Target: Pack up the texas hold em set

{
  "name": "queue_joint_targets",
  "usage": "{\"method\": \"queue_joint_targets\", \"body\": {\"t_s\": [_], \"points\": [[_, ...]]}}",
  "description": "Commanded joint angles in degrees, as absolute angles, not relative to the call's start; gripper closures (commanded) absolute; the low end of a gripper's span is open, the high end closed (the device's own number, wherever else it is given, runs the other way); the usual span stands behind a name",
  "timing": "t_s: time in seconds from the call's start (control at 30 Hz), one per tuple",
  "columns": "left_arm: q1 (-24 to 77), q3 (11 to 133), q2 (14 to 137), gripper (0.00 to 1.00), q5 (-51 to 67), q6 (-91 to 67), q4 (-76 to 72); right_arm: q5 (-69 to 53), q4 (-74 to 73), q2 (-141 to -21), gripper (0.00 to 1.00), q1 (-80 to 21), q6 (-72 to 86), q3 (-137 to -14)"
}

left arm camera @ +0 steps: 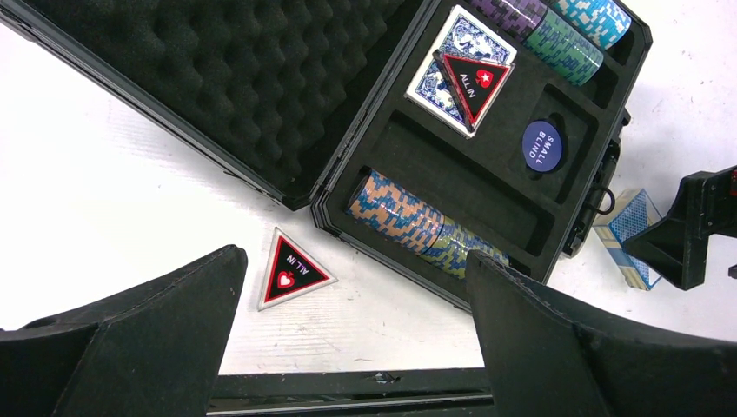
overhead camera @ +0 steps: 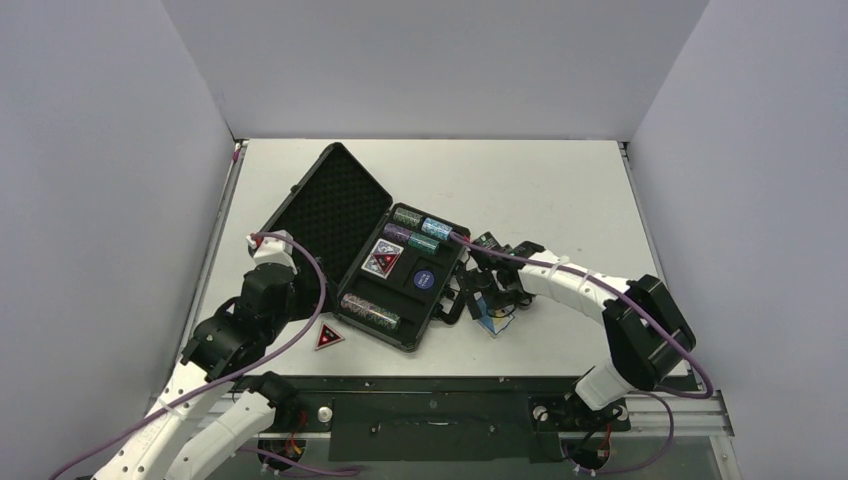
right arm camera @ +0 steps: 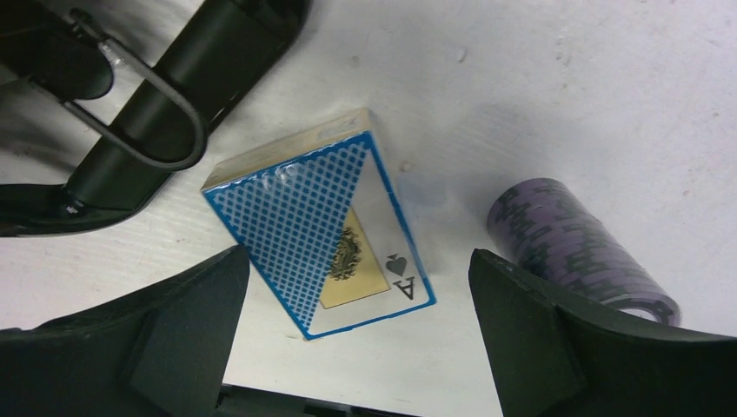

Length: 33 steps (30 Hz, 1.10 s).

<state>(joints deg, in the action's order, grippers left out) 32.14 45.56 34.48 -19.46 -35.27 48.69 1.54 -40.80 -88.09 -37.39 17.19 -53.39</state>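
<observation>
The black briefcase [overhead camera: 436, 303] lies open on the table, foam lid [overhead camera: 330, 205] tipped back to the left. Its tray holds glittery chip rolls [overhead camera: 420, 228] [overhead camera: 370, 313], a blue card deck with a red-black triangle [overhead camera: 383, 258] on top, and a round blue button [overhead camera: 424, 278]. A second triangle [overhead camera: 328, 336] lies on the table by the case's near corner, also in the left wrist view [left arm camera: 291, 271]. My left gripper [left arm camera: 352, 256] is open and empty above it. My right gripper [right arm camera: 358, 254] is open over a loose blue card deck [right arm camera: 304, 226]. A purple chip roll [right arm camera: 574, 252] lies beside it.
The case's handle and latch [right arm camera: 148, 130] sit just left of the loose deck. The table's front edge [left arm camera: 348, 382] runs right below my left fingers. White walls enclose the table on three sides.
</observation>
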Motion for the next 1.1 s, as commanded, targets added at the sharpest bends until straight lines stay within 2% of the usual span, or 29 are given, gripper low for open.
{"method": "queue_joint_targets", "body": {"t_s": [0.0,0.5,0.8,1.07], "points": [[31.82,45.73,34.50,0.04,-19.08,-35.13,47.55,0.90,-40.66,-89.70,0.07,-40.18,16.88,-54.36],[31.82,45.22,33.78,0.04,-19.05,-34.89,47.12,2.35,-41.31,-93.67,0.08,-40.61,16.52,-56.34],[31.82,45.04,33.61,0.04,-19.00,-34.71,46.85,0.89,-41.12,-95.44,0.25,-40.61,16.00,-56.71],[31.82,44.92,33.43,0.04,-18.90,-34.61,46.68,0.47,-41.75,-96.28,0.45,-40.61,16.06,-57.04]]}}
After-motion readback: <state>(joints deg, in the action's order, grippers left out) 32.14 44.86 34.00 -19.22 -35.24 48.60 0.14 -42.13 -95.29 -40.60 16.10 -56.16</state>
